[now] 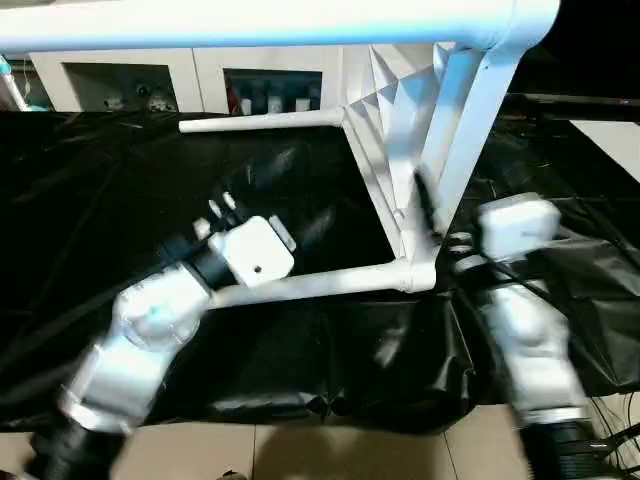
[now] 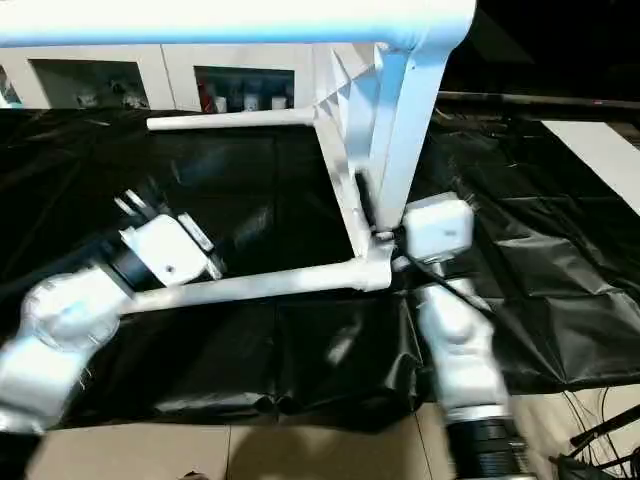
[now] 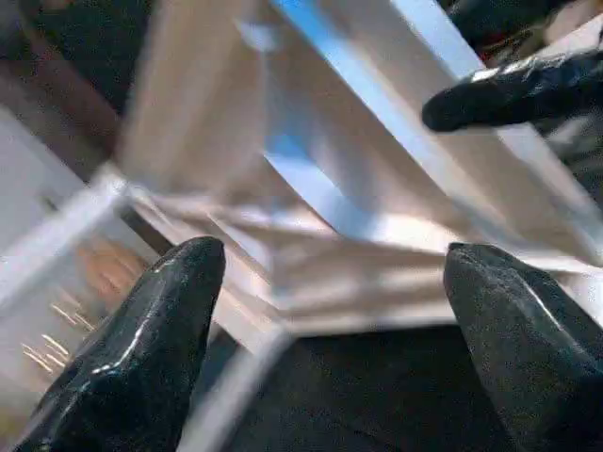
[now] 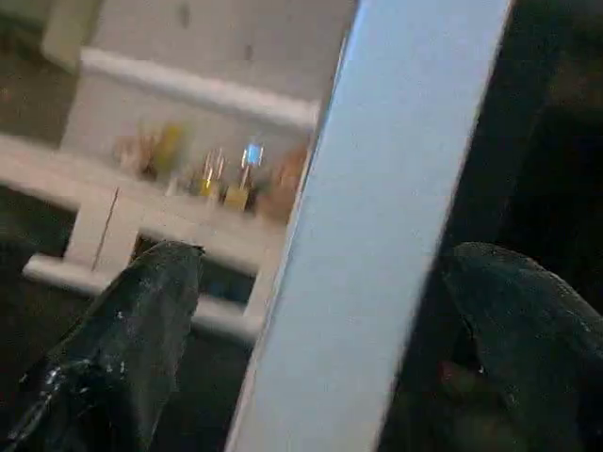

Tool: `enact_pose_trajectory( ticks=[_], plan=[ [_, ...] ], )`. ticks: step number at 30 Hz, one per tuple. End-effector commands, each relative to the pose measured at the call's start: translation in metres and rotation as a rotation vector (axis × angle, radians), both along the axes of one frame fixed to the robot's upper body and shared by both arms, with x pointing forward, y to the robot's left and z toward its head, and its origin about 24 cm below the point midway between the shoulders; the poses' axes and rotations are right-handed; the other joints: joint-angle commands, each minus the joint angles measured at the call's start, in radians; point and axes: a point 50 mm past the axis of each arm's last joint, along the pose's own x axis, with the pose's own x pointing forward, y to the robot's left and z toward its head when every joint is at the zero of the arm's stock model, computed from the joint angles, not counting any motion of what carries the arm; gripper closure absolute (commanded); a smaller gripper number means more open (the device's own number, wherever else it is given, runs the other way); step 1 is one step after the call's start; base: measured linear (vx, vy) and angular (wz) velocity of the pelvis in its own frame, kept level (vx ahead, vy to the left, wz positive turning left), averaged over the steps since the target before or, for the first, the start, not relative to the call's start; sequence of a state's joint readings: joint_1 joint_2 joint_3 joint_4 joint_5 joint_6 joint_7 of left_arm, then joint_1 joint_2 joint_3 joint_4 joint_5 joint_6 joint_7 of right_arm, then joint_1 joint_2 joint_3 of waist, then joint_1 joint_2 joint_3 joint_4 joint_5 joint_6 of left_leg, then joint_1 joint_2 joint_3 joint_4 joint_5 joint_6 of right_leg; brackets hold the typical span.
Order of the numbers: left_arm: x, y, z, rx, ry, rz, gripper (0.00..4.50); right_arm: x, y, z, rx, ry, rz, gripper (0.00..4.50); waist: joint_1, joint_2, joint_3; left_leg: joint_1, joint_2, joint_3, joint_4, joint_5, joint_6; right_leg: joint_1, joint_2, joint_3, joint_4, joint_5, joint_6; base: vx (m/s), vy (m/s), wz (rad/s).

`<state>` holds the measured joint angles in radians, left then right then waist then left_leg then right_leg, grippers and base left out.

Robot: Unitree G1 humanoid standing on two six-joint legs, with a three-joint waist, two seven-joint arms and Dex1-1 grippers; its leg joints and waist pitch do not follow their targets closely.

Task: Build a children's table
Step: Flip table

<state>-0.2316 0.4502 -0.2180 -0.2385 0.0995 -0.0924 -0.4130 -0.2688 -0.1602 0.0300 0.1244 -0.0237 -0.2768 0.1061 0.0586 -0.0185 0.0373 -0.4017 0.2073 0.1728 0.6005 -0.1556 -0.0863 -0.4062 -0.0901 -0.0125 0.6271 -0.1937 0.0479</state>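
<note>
Children's table (image 1: 400,190) stands tipped on its side on the black-draped surface (image 1: 120,220), top on edge so the ribbed underside faces the robot's left. Three legs can be seen seated in corner sockets: one at the low near corner running along the drape toward the left arm (image 1: 310,283), one at the low far corner pointing the same way (image 1: 260,122), and one from the raised near corner across the top of the head views (image 1: 250,22). The fourth corner cannot be made out, so I cannot confirm that leg.

Left hand (image 1: 225,207): fingers spread wide with nothing between them, sitting just above the outer end of the low near leg; the left wrist view looks across the open fingers (image 3: 155,330) at the ribbed underside.

Right hand (image 2: 372,222): beside the low near corner socket, fingers (image 4: 122,348) wide apart with a white edge of the table passing between them, not clamped on it.

Judgement: leg fitting looks mostly or wholly done. Remaining: verify the fourth leg, check each leg is fully seated, then turn the table onto its feet.
</note>
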Motion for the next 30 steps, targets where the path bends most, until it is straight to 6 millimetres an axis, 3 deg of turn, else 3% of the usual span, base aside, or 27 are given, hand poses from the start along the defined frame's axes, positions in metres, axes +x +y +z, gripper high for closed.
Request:
enact_pose_trajectory(
  ticks=[1, 9, 23, 29, 30],
  plan=[
    [-0.004, -0.004, -0.008, -0.019, 0.081, -0.051, 0.32, 0.006, 0.001, -0.004, 0.006, 0.056, -0.006, 0.04, 0.003, 0.013, -0.057, 0.024, 0.002, -0.001, -0.082, -0.367, -0.023, 0.023, -0.006, 0.011, -0.072, -0.17, -0.146, 0.0, 0.0, 0.0],
    [-0.016, -0.01, -0.02, -0.043, 0.224, -0.134, 0.32, 0.026, 0.005, -0.028, -0.012, 0.308, -0.025, 0.04, 0.001, 0.011, -0.054, 0.027, 0.003, 0.001, -0.083, -0.376, -0.033, 0.021, -0.009, 0.012, -0.074, -0.201, -0.141, 0.0, 0.0, 0.0],
    [-0.022, -0.014, -0.016, -0.087, 0.276, -0.166, 0.32, 0.045, 0.008, -0.02, -0.025, 0.325, -0.032, 0.04, 0.006, 0.003, -0.057, 0.026, 0.003, 0.006, -0.077, -0.302, -0.026, 0.026, -0.009, 0.011, -0.068, -0.143, -0.14, 0.0, 0.0, 0.0],
    [-0.025, -0.015, -0.017, -0.072, 0.283, -0.168, 0.32, 0.049, 0.017, -0.023, 0.055, 0.369, -0.017, 0.04, 0.004, -0.001, -0.055, 0.025, 0.004, 0.006, -0.08, -0.325, -0.027, 0.025, -0.012, 0.012, -0.072, -0.194, -0.132, 0.0, 0.0, 0.0],
    [-0.025, -0.016, -0.016, -0.072, 0.283, -0.169, 0.32, 0.049, 0.018, -0.023, 0.055, 0.37, -0.016, 0.3, 0.003, 0.0, -0.055, 0.025, 0.005, 0.005, -0.08, -0.325, -0.028, 0.024, -0.012, 0.012, -0.071, -0.195, -0.131, 0.0, 0.0, 0.0]
  ],
)
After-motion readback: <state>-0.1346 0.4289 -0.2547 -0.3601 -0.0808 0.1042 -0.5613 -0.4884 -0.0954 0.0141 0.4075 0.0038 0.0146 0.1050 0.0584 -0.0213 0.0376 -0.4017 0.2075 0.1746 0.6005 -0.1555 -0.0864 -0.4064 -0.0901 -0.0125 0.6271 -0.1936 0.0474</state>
